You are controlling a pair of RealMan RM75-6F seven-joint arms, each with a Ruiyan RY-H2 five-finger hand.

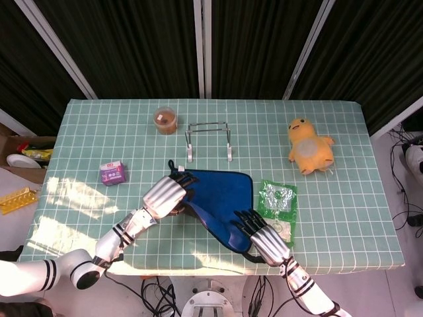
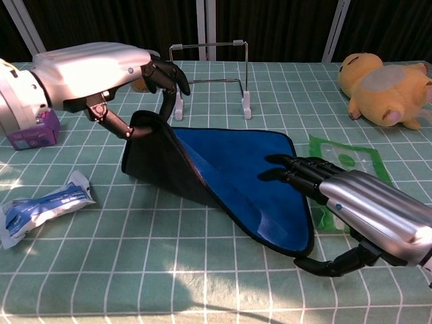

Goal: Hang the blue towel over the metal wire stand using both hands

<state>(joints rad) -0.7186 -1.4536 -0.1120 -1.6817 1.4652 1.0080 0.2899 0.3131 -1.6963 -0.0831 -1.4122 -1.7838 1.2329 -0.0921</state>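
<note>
Two hands are at the blue towel (image 2: 233, 165), which lies on the green checked table (image 1: 370, 218) in front of the metal wire stand (image 1: 208, 139). Nearest to the front edge, the right hand (image 2: 351, 206) reaches over the towel's right corner with its dark fingers (image 2: 297, 169) spread above the cloth and the thumb below the edge; I cannot tell if it grips yet. A small white and blue packet (image 2: 40, 202) lies at the front left. The left hand (image 2: 94, 71) pinches the towel's left edge between thumb and curled fingers and holds it raised, so the dark underside shows. A green packet (image 1: 279, 198) lies just beside the towel on the right. Further back stand a purple box (image 1: 112, 172), a small jar (image 1: 164, 120) and a yellow plush toy (image 1: 307, 145).
</note>
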